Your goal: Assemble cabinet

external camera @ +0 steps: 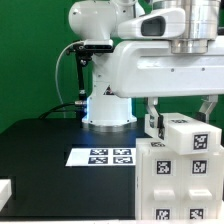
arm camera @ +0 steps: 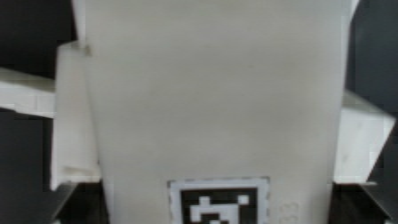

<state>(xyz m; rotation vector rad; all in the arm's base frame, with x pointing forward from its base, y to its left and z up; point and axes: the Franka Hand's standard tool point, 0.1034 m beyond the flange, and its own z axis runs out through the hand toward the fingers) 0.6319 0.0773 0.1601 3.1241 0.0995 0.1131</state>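
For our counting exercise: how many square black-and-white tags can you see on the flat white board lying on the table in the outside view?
4, in a two-by-two block on the marker board: two along its far edge, two along its near edge. None looks hidden there.

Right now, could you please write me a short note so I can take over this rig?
Tool: above the cabinet, mostly hidden in the exterior view; gripping the smaller tagged block.
Cabinet: white tagged box at the exterior view's lower right, with a smaller tagged block on top; the wrist view shows a white panel right beneath the tool.
Marker board: flat on the table.
Done: parts stacked.
Left: finishing assembly; knob not visible.
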